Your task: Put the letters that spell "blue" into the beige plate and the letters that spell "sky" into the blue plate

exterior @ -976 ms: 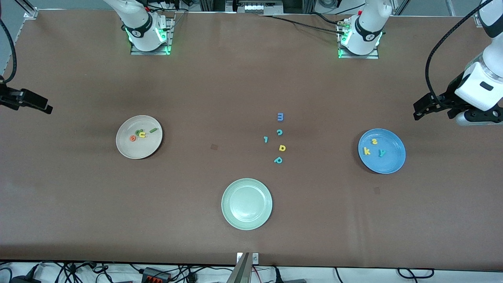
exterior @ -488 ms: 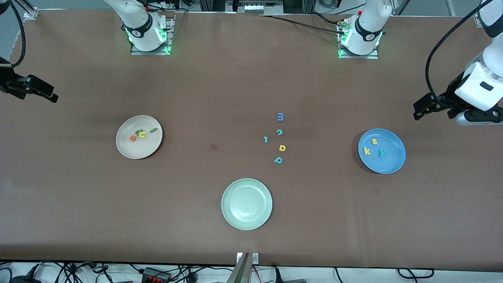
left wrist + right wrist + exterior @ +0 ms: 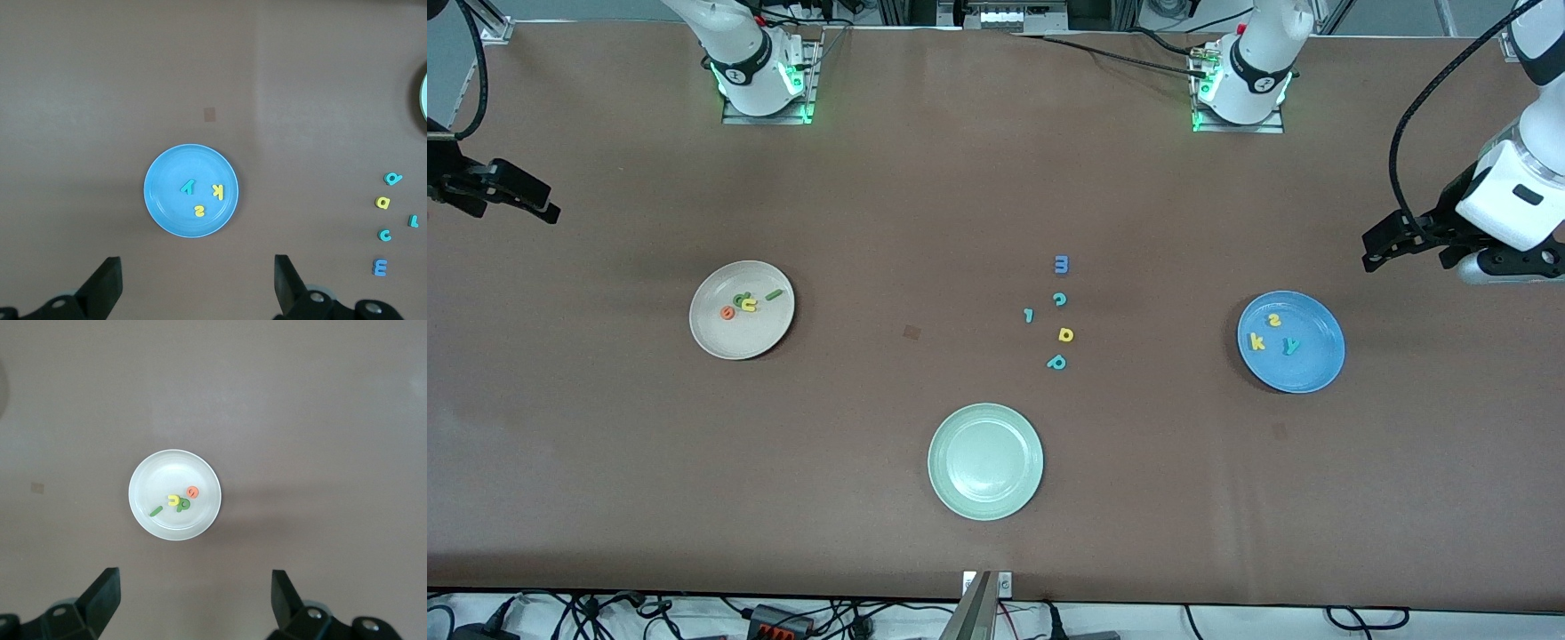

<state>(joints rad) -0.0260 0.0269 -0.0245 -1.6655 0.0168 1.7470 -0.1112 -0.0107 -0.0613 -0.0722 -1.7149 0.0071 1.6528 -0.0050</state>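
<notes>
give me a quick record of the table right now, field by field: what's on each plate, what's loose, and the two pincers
beige plate: green b, green l, yellow u, orange e
blue plate: yellow s, yellow k, teal y
green plate: nothing on it
loose letters: five, between the plates
left pincer: open, above blue plate
right pincer: open, above beige plate

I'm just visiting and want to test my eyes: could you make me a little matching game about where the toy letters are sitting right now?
Things:
1. yellow k
2. orange e
3. blue m
4. pale green plate

Places or states:
A. on the bare table
B. in the beige plate
C. holds no letters
D. in the blue plate

Pairs: 1-D, 2-B, 3-A, 4-C
</notes>
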